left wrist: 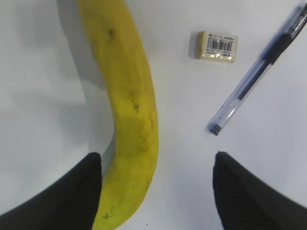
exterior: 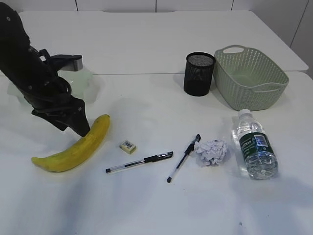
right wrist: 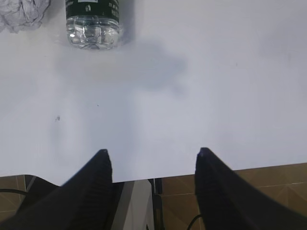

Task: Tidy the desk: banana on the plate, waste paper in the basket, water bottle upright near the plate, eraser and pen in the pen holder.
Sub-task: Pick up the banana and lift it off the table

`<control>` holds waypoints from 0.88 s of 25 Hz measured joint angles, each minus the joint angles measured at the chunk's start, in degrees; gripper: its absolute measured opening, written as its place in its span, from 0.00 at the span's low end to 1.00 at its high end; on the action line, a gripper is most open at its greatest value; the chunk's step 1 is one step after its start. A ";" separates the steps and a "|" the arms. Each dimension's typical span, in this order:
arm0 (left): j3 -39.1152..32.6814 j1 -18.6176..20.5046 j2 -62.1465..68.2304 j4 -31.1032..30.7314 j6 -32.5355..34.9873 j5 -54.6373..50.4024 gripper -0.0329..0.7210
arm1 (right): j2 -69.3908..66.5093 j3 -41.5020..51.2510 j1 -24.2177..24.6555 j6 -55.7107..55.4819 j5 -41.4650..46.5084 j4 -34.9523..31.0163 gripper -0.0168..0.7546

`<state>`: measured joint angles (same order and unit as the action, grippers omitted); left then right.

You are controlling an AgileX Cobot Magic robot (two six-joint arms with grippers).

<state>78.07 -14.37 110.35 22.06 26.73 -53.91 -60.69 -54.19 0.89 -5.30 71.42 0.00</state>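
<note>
A yellow banana (exterior: 73,147) lies at the front left. My left gripper (exterior: 83,128) is open and low over its upper end; in the left wrist view the banana (left wrist: 129,110) lies between the spread jaws (left wrist: 156,155), close to the left finger. A small eraser (exterior: 127,146) and two pens (exterior: 139,162) (exterior: 183,157) lie in the middle. Crumpled paper (exterior: 212,152) and a water bottle (exterior: 254,144) lying on its side are at the right. A pale green plate (exterior: 83,81) sits behind my left arm. My right gripper (right wrist: 152,153) is open and empty over the table's front edge.
A black mesh pen holder (exterior: 199,73) and a green woven basket (exterior: 249,76) stand at the back right. The left wrist view shows the eraser (left wrist: 217,46) and a pen (left wrist: 259,72). The right wrist view shows the bottle's base (right wrist: 93,24) and the paper (right wrist: 21,14).
</note>
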 joint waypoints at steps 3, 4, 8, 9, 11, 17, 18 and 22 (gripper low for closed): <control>0.00 0.00 1.41 0.00 0.00 0.00 0.72 | -0.61 0.00 0.00 0.00 0.00 0.00 0.57; 0.00 -0.27 1.87 -0.13 0.00 0.00 0.72 | -1.02 0.00 0.00 0.00 0.00 0.00 0.57; 0.00 -2.41 3.08 -2.88 0.00 0.00 0.72 | -1.78 0.00 0.00 0.00 -0.10 0.00 0.57; 0.00 -2.92 3.17 -3.79 0.04 0.14 0.72 | -1.88 0.00 0.00 0.00 -0.10 0.00 0.57; 0.00 -3.77 3.31 -5.66 0.13 0.64 0.72 | -1.92 0.00 0.00 0.00 -0.10 0.00 0.57; 0.00 -4.41 4.52 -8.46 0.01 0.97 0.72 | -1.92 0.00 0.00 0.00 -0.10 0.00 0.57; 0.00 -4.41 5.13 -8.75 -0.08 0.97 0.72 | -1.92 0.00 0.00 0.00 -0.10 0.00 0.57; 0.00 -4.41 7.01 -8.97 -0.21 1.17 0.72 | -1.92 0.00 0.00 0.00 -0.10 0.00 0.57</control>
<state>78.07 -18.78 117.36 13.09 26.52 -52.75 -62.61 -54.19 0.89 -5.30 71.32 0.00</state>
